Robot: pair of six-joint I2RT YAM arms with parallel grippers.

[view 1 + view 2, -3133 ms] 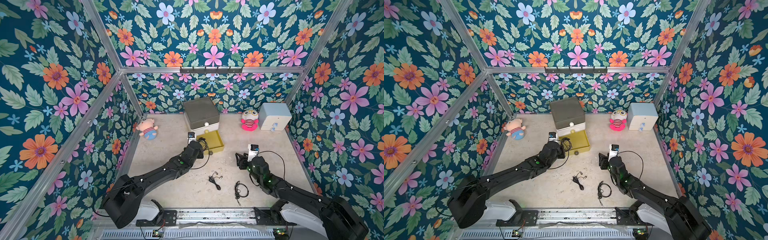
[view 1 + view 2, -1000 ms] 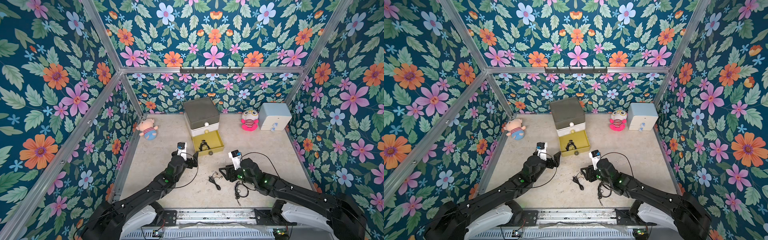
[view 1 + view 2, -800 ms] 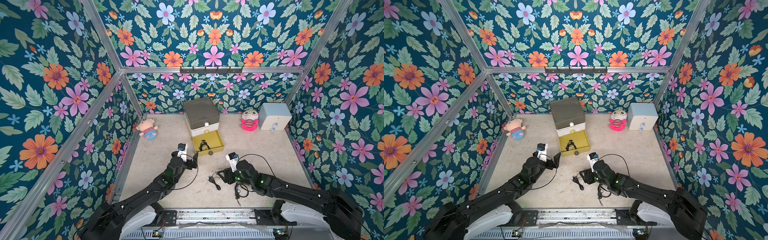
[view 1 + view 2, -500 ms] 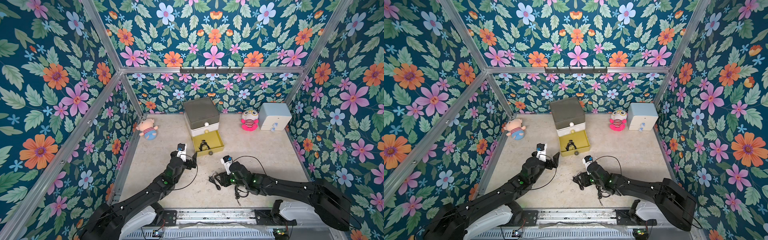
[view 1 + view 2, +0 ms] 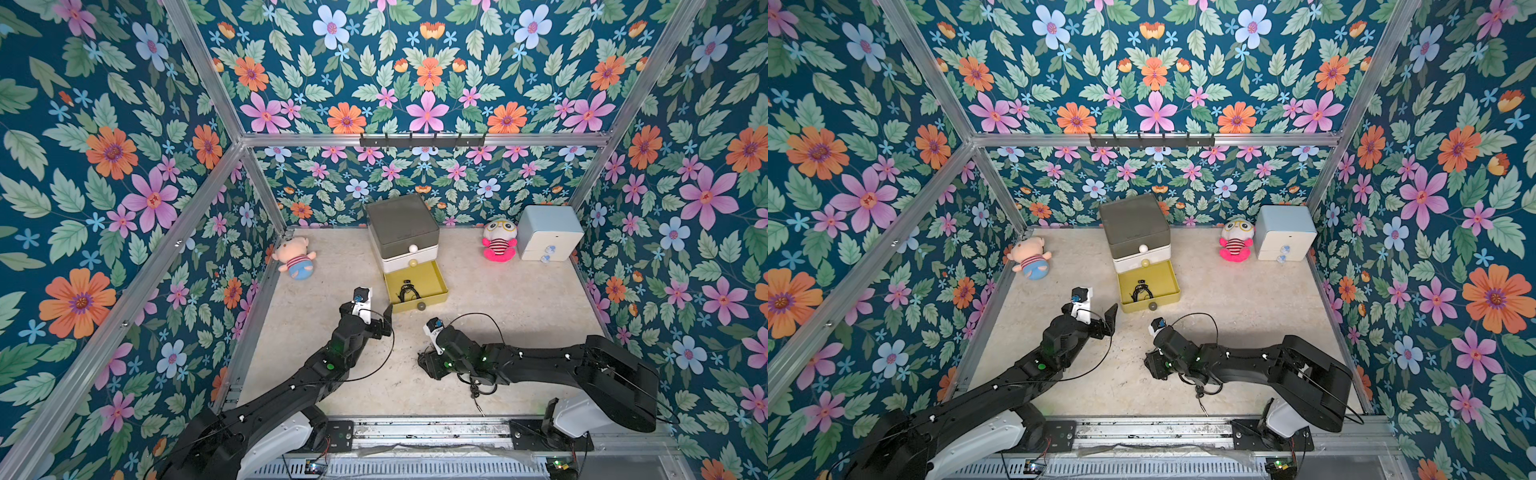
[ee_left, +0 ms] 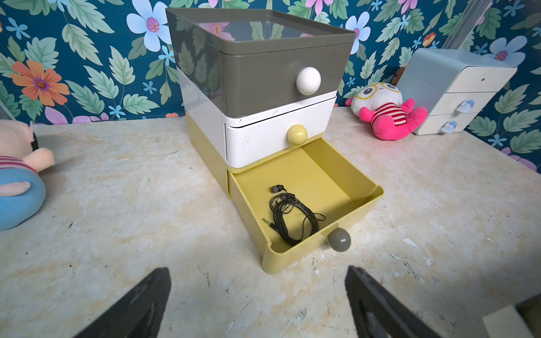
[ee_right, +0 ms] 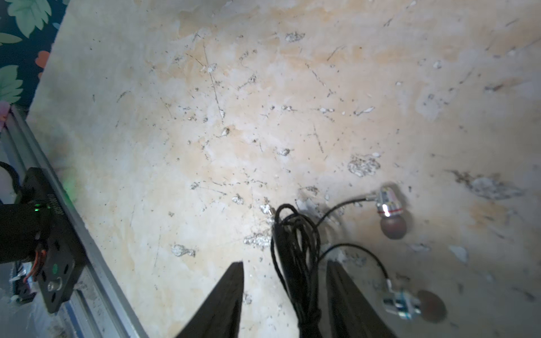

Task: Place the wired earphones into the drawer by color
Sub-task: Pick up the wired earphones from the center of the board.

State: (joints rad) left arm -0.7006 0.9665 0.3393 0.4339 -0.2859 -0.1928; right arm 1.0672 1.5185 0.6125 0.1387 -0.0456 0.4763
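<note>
A stacked drawer unit (image 5: 403,232) has a grey top, a white middle and its yellow bottom drawer (image 6: 295,254) pulled out. One black wired earphones bundle (image 6: 288,216) lies inside it, seen in both top views (image 5: 409,291) (image 5: 1142,291). My left gripper (image 6: 257,272) hovers open and empty just before that drawer (image 5: 376,316). My right gripper (image 7: 284,263) is low on the table, open, its fingers straddling a second black earphones bundle (image 7: 295,243) without pinching it. Its two earbuds (image 7: 390,210) lie beside the fingers. A third black bundle (image 5: 478,386) rests under the right forearm.
A pig plush (image 5: 295,259) lies at the back left. A pink plush (image 5: 498,243) and a light blue cabinet (image 5: 548,232) stand at the back right. Floral walls enclose three sides, and a metal rail (image 5: 415,428) runs along the front edge.
My left gripper drew back from the drawer, leaving black earphones inside, then stayed still. My right gripper moved left, came down over a bundle, and its jaws narrowed.
</note>
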